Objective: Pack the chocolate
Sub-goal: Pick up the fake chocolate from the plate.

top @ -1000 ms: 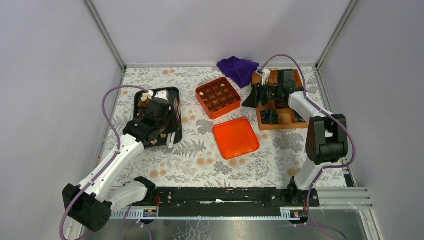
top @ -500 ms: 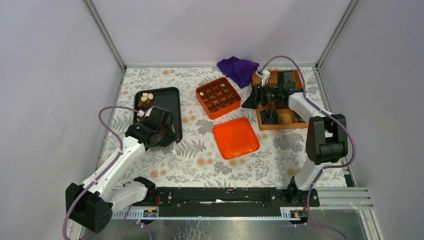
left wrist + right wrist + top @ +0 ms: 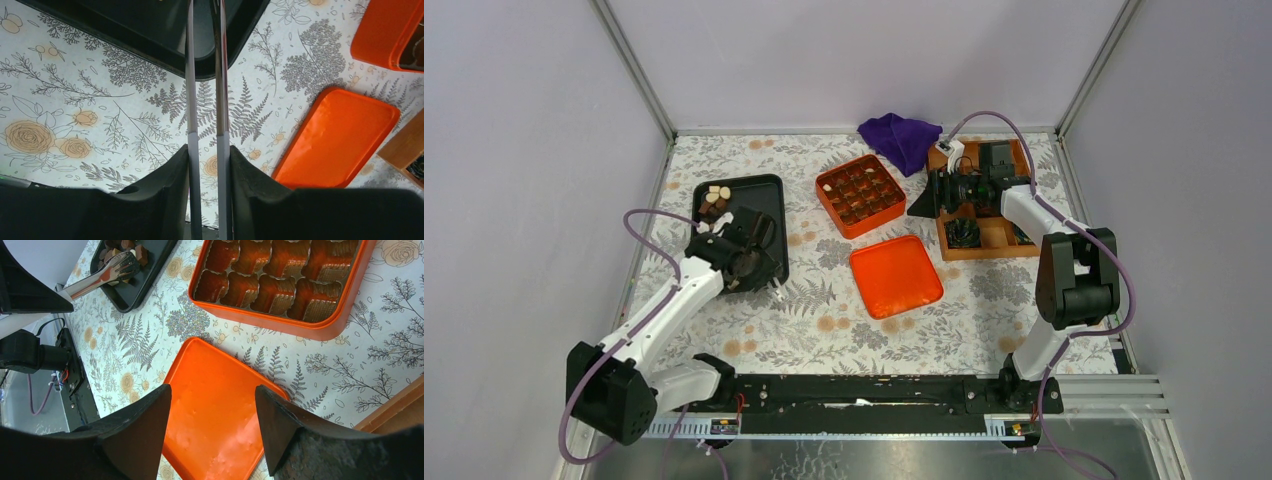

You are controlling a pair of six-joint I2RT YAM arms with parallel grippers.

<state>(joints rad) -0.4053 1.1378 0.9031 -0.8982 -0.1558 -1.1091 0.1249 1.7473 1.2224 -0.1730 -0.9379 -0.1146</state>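
Observation:
Small brown and cream chocolates (image 3: 716, 196) lie at the far left corner of the black tray (image 3: 769, 195), also in the right wrist view (image 3: 122, 246). My left gripper (image 3: 749, 262) (image 3: 206, 150) is shut on metal tongs (image 3: 191, 75) over the tray's near right corner. The tong tips are out of the left wrist view. In the right wrist view the tongs (image 3: 100, 277) end beside the chocolates. I cannot tell if they hold one. The orange box (image 3: 835, 211) holds brown crinkled cups (image 3: 272, 290). My right gripper (image 3: 921, 205) (image 3: 212, 390) is open and empty.
The orange lid (image 3: 896, 276) lies on the flowered tablecloth near the box. A wooden compartment box (image 3: 994, 235) with black paper cups stands at the right under my right arm. A purple cloth (image 3: 902, 138) lies at the back.
My left gripper with the tongs has moved nearer across the tray and turned, uncovering the chocolates in the far left corner. The right arm has not moved.

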